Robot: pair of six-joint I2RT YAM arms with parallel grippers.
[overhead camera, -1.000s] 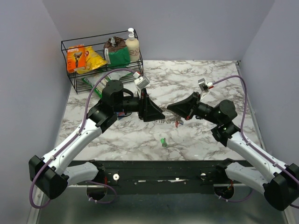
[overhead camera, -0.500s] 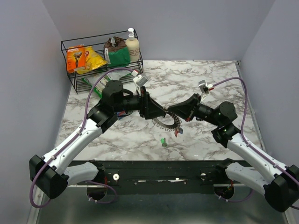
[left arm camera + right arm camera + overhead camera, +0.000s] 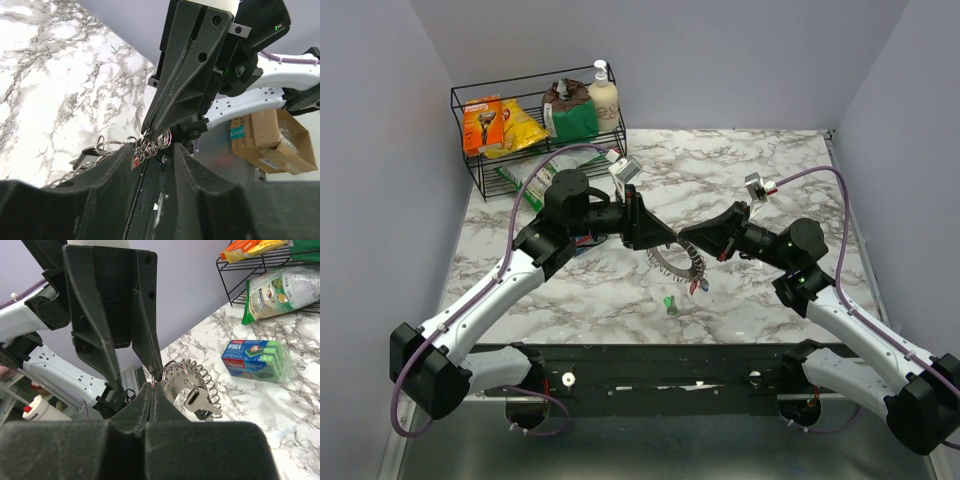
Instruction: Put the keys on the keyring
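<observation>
The keyring (image 3: 672, 262), a metal ring strung with many small split rings, hangs between both grippers above the table. My right gripper (image 3: 686, 241) is shut on one thin ring of it (image 3: 152, 386). My left gripper (image 3: 658, 239) is open, with the ring cluster (image 3: 146, 146) at its fingertips (image 3: 127, 150). A plain silver key (image 3: 193, 399) and a red-headed key (image 3: 695, 285) hang from the keyring. A green-headed key (image 3: 670, 303) lies loose on the marble table (image 3: 760, 170) below. A blue-headed key hangs beside the red-headed one.
A black wire rack (image 3: 480, 165) with snack packets, a green pouch and a pump bottle stands at the back left. A green bag (image 3: 525, 178) lies in front of it. A blue-green sponge pack (image 3: 255, 360) lies under the left arm.
My left gripper has barely moved, still close to the right gripper. The keyring now sags lower between them with the red key dangling.
</observation>
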